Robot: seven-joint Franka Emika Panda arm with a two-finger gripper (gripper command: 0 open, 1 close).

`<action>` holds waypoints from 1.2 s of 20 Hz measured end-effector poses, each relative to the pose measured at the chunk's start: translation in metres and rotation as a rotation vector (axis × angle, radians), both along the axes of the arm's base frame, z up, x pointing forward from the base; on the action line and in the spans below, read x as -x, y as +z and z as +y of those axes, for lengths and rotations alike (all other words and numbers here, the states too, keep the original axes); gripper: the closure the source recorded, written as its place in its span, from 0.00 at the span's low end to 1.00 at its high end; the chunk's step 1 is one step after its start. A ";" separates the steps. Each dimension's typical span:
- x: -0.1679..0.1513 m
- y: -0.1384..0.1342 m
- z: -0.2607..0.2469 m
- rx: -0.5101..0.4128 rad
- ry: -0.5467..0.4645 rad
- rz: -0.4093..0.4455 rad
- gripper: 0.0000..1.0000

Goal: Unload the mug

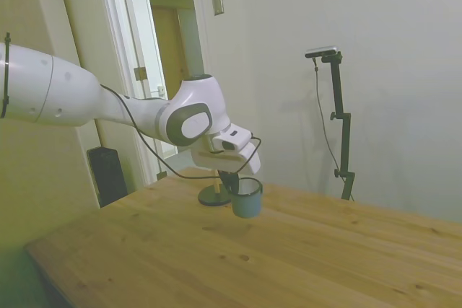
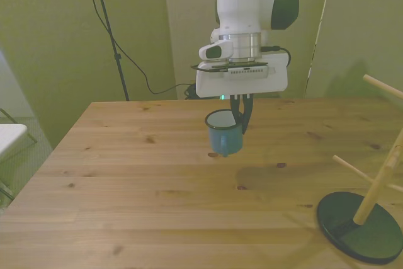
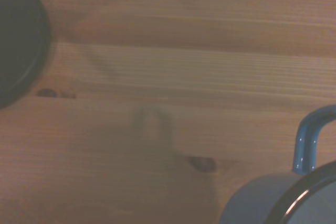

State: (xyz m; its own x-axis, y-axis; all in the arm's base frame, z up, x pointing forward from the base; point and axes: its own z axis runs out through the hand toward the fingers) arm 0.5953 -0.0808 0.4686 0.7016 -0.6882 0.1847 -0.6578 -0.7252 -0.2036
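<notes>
The fingers (image 2: 242, 113) are close together and pinch the rim of the mug (image 2: 223, 134); one finger goes down inside the cup and the other sits outside its wall, so the gap is only as wide as the thin rim; the gripper (image 1: 232, 180) points straight down and holds the mug up in the air, above the table (image 2: 126, 181); the mug hangs upright with its open top facing up; in the front view the peg stand (image 2: 365, 215) sits at about 4 o'clock from the mug, well apart from it; in the side view the stand's dark base (image 1: 214, 198) shows just behind the mug at about 9 o'clock; the wrist view shows the mug's handle (image 3: 308, 140) and dark rim over the wood.
</notes>
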 end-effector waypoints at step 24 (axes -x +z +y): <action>-0.002 -0.093 -0.004 -0.021 -0.047 0.132 1.00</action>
State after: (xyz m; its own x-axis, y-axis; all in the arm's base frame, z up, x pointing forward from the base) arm 0.5977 -0.0851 0.3758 0.6858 -0.7236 0.0780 -0.7130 -0.6895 -0.1275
